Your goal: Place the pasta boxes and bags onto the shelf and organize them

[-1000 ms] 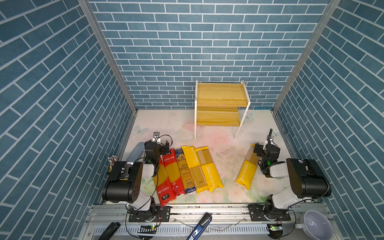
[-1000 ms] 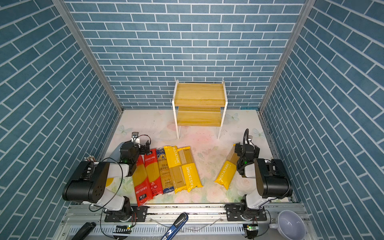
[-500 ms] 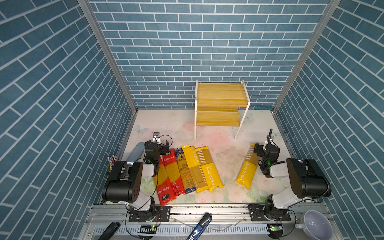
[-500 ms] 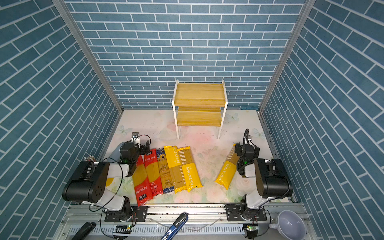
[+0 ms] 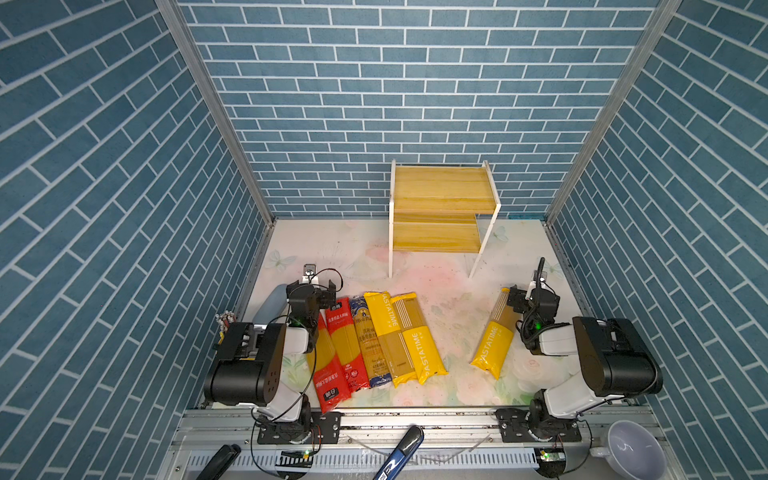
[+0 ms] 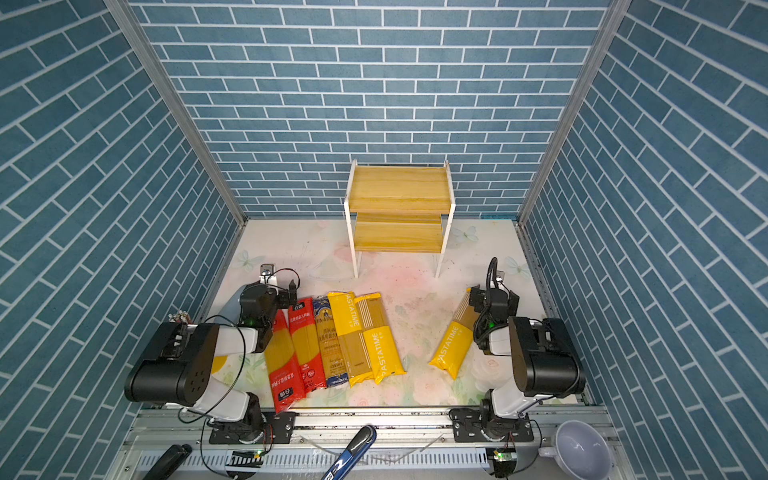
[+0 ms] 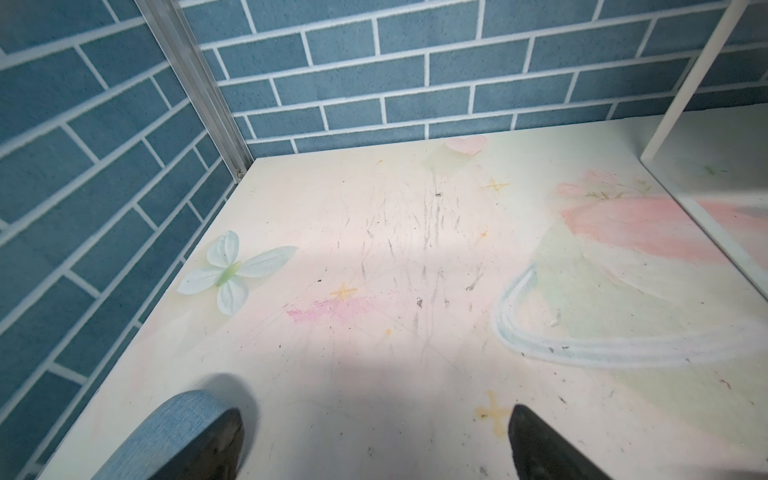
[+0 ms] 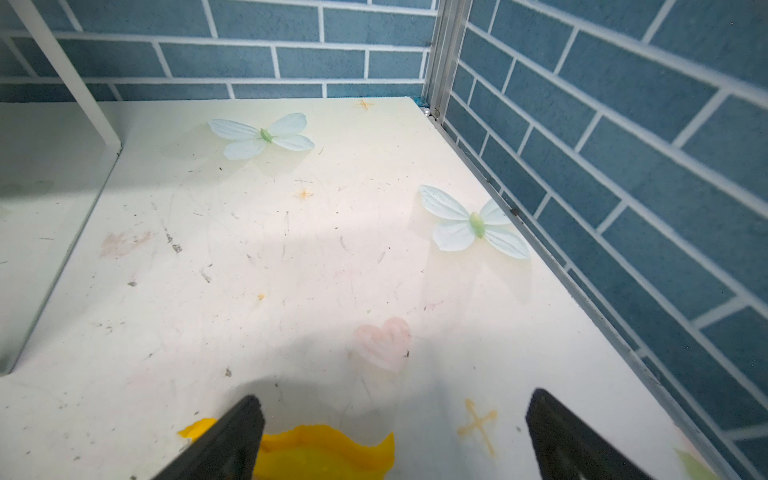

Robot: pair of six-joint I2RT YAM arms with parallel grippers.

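left tool (image 5: 311, 287): released, jaws spread wide, nothing between them; low over the counter (image 5: 449, 303) at the far end of the pack row.
right tool (image 5: 534, 291): released, jaws wide, nothing gripped; low over the counter near the right wall.
pack row: five packs flat on the counter beside the left arm, long sides touching or overlapping.
row order, from the left arm outward: first red-ended pack (image 5: 329, 376), far end hidden by the arm; second red-ended pack (image 5: 343, 340); dark-blue-ended pack (image 5: 370, 345); first yellow pack (image 5: 386, 328); second yellow pack (image 5: 417, 336).
lone yellow pack (image 5: 494, 336): flat on the counter, slanted, well apart from the row, just beside the right arm; in the right wrist view its crimped end lies between the fingers (image 8: 232, 444), nearer one; contact cannot be told.
shelf (image 5: 440, 195): upright against the back wall; all six packs lie in front of it, on the counter.
grey-blue case (image 5: 269, 305): on the counter between left arm and left wall, rounded end just beside one left finger.
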